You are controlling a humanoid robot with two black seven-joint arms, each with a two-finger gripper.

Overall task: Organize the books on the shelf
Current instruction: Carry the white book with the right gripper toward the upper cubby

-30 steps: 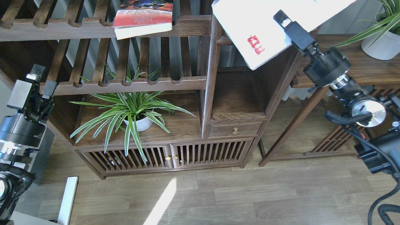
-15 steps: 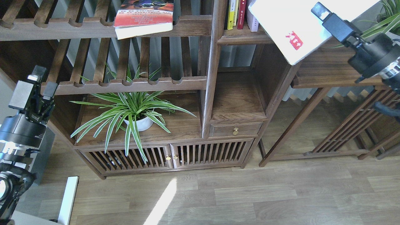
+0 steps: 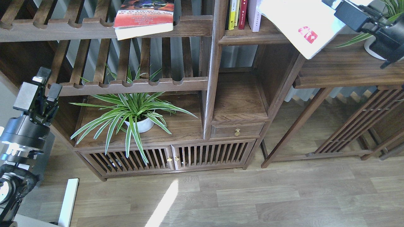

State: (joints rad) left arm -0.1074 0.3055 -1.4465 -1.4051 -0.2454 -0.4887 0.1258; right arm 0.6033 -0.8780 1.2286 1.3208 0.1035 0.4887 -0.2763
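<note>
Head view: at the upper right of the frame the right tool (image 3: 339,7) is clamped on the edge of the large white paperback with red characters (image 3: 298,22), which hangs tilted, its lower corner reaching down past the front edge of the narrow solid-plank shelf of the dark walnut bookcase (image 3: 249,38). On that shelf, at the top centre, the slim yellow book (image 3: 233,14), the slim red book (image 3: 242,14) and the thin pale lilac-white book (image 3: 253,15) stand upright side by side, the lilac one just beside the white paperback. At the upper left, the red-orange paperback with a dark picture (image 3: 143,15) lies flat on a slatted rack (image 3: 94,28), its front corner jutting over the notched rail. At the left edge of the frame the left tool (image 3: 44,83) is raised in front of the lower rack, fingers wide open and holding nothing. A striped spider plant in a white pot (image 3: 132,112) sits on the bookcase's lower board. The wooden side tabletop (image 3: 347,71) lies at the right, below the held paperback.
</note>
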